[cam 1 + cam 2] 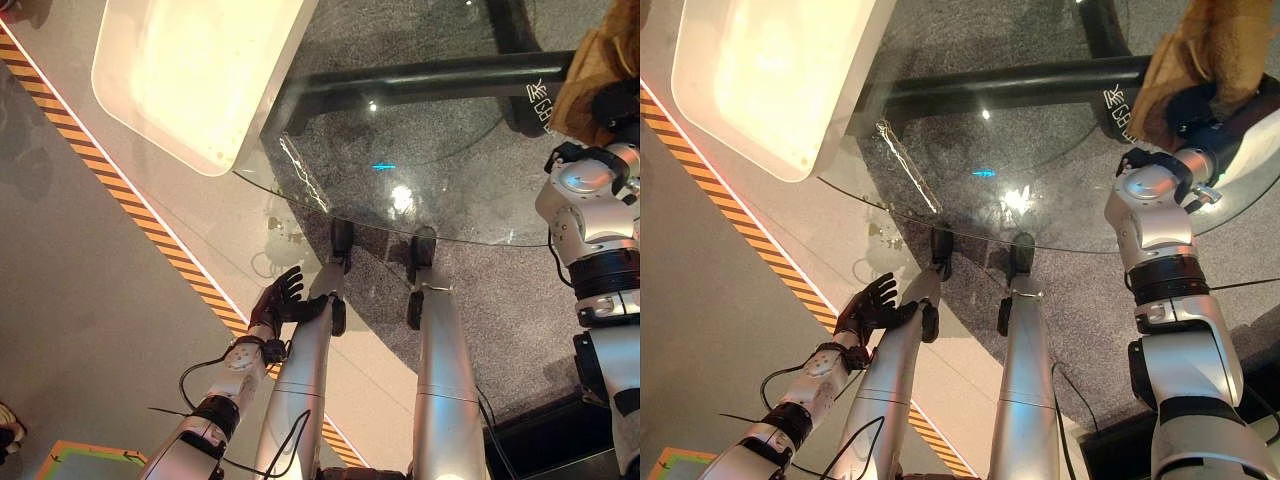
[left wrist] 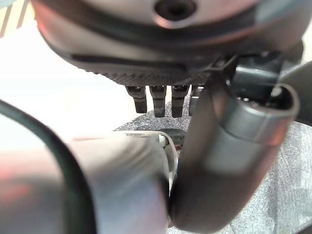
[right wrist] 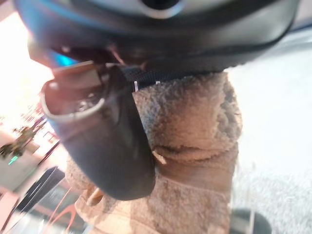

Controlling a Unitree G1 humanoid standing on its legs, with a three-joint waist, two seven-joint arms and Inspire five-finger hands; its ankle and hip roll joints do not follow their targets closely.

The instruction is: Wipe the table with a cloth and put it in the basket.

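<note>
The round clear glass bench [image 1: 1060, 190] on its black metal frame takes most of the view, the grey speckled carpet showing through it. A white rounded-corner tub sits at the far left, partly over the bench's edge. This is the basket, but the drop-off step looks some way off.

The right hand [image 1: 1200, 105] is raised at the bench's far right side, placed, I judge, to bring the cloth to the glass for wiping. Its fingers are clamped on the tan, nubbly terry cloth [image 1: 1190, 50]; the right wrist view has the thumb pressed across the bunched fabric.

The left hand [image 1: 280, 300] hangs low, below the bench's near edge and beside the floor's orange-and-black hazard stripe [image 1: 120, 190], idle and out of the way, its fingers loosely spread and holding nothing.

The cloth looks thick, soft, crumpled into folds and dry.
</note>
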